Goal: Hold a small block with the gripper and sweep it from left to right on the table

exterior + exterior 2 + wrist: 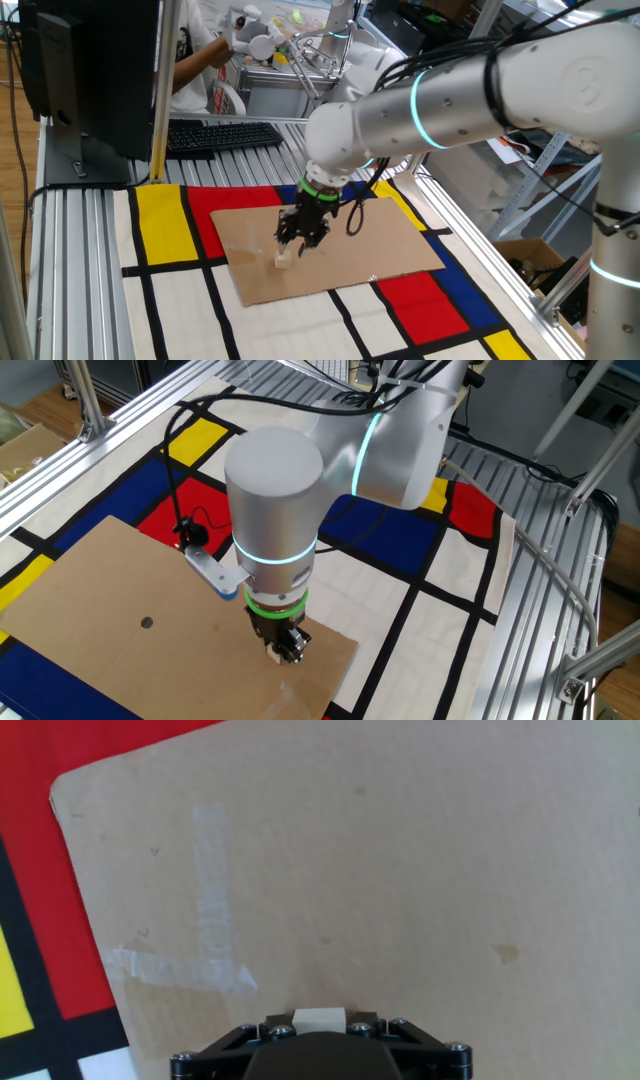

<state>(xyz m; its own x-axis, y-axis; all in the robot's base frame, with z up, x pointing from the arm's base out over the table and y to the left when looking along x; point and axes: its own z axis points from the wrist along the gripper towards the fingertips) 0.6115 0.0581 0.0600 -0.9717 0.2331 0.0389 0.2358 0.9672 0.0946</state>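
The small block (pixel 285 259) is a pale beige cube just below the black fingers of my gripper (pixel 291 250), on the brown cardboard sheet (pixel 340 250). In the hand view the block (pixel 319 1018) shows as a pale square between the jaws of the gripper (pixel 319 1024), which are not shut on it. In the other fixed view the gripper (pixel 285 648) points down at the cardboard (pixel 100 630) near its edge, and the block is hidden under the fingers. The arm's green ring (pixel 318 187) sits just above the claw.
The table's mat (pixel 160 225) has yellow, red, blue and white rectangles with black lines round the cardboard. A dark dot mark (pixel 147 622) lies on the cardboard. Clear tape strips (pixel 210 910) are stuck to it. A keyboard (pixel 220 133) and a monitor (pixel 90 70) stand at the back.
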